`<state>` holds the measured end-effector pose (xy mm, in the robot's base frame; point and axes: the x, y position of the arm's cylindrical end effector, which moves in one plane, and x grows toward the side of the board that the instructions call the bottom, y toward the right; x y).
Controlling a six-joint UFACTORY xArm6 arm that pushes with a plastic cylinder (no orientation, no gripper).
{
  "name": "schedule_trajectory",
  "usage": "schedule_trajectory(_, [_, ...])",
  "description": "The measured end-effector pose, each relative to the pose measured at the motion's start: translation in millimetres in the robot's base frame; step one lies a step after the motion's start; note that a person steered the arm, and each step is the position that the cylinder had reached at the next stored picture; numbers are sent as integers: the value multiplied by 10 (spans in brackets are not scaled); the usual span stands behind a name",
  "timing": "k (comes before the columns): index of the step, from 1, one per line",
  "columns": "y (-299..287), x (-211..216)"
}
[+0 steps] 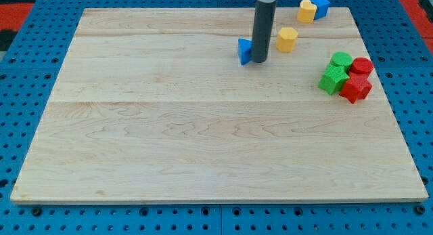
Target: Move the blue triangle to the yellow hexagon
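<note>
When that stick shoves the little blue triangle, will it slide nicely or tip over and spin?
The blue triangle looks low and flat-bottomed, so it probably slides rather than tips. My tip touches its right side, off-centre, so it may well swivel. The wooden board looks smooth, so little should snag it.

Pale wooden board [203, 140] on blue perforated base [20, 126]; red patches at top corners.
</note>
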<state>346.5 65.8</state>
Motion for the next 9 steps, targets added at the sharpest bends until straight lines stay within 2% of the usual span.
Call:
schedule_trajectory(2, [-475,326])
schedule_trajectory(4, [-690,175])
schedule_trajectory(9, [-338,-201])
